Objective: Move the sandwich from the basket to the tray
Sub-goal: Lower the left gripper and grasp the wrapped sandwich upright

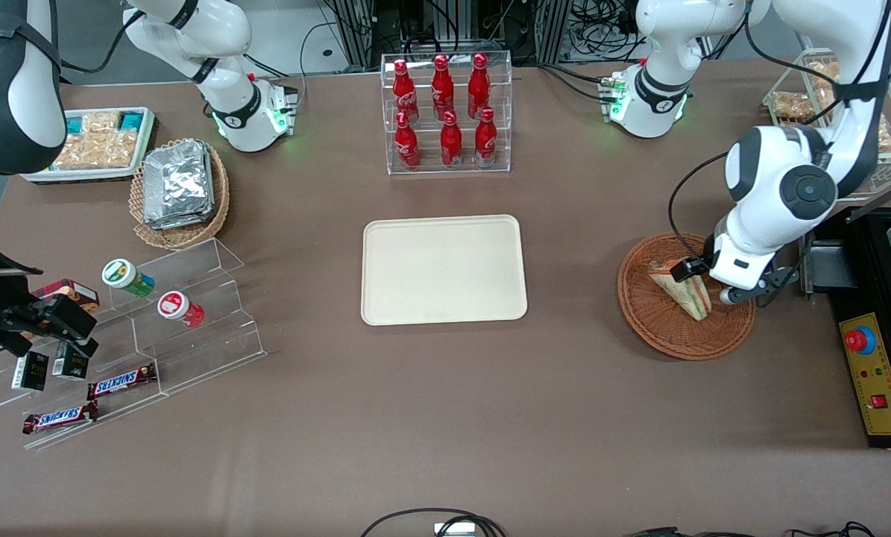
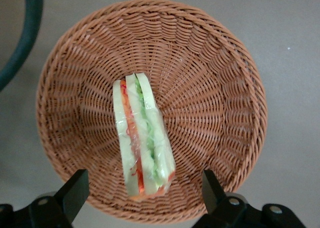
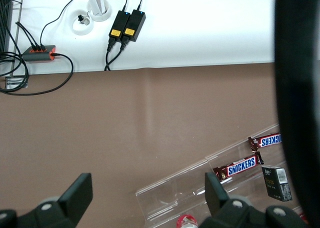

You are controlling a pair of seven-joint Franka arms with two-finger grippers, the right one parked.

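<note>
While the sandwich (image 2: 143,137) lies in the basket (image 2: 220,73), the end effector (image 2: 143,190) hovers above, fingers spread, seemingly not touching.

My working arm (image 1: 781,186) wears glossy white shells, dark grey round joint caps and a looping black cable, and its base (image 1: 643,101) glows green. Its gripper (image 1: 707,282), black fingers spread wide, hangs above the reddish-brown woven wicker basket (image 1: 661,328).

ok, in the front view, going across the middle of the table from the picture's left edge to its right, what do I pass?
Silver foil packets in a tan wicker basket → cream rectangular tray → reddish-brown round wicker basket holding the wrapped triangular sandwich, with the open gripper over it.
</note>
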